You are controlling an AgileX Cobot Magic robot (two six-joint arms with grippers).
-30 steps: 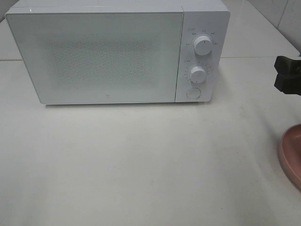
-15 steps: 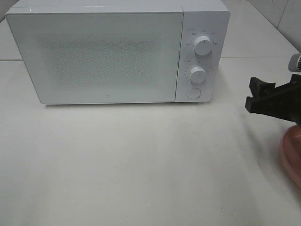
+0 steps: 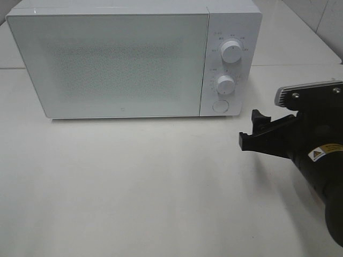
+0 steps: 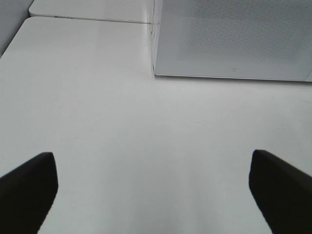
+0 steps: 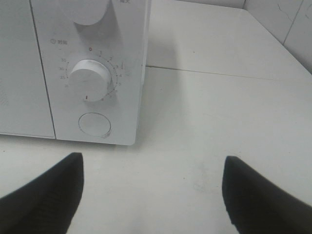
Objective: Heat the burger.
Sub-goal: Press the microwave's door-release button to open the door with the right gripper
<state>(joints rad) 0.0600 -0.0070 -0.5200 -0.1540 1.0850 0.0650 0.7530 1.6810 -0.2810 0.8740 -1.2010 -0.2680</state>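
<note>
The burger is out of view in every frame. The white microwave (image 3: 107, 64) stands at the back of the table with its door shut; it also shows in the left wrist view (image 4: 229, 39) and the right wrist view (image 5: 92, 58). My right gripper (image 3: 249, 130) is open and empty, low over the table to the right of the microwave's front right corner, fingers pointing to the back. In the right wrist view the right gripper (image 5: 153, 195) faces the round door button (image 5: 94, 124) and the timer knob (image 5: 89, 80). My left gripper (image 4: 153, 190) is open and empty over bare table.
The microwave's panel carries an upper knob (image 3: 231, 51), a lower knob (image 3: 225, 84) and a round button (image 3: 220, 106). The right arm (image 3: 316, 155) covers the table's right edge. A tiled wall (image 3: 321, 16) rises at the back right.
My right arm has swung in from the right edge toward the microwave's control panel, and its body now covers the pink plate that showed at the right edge.
</note>
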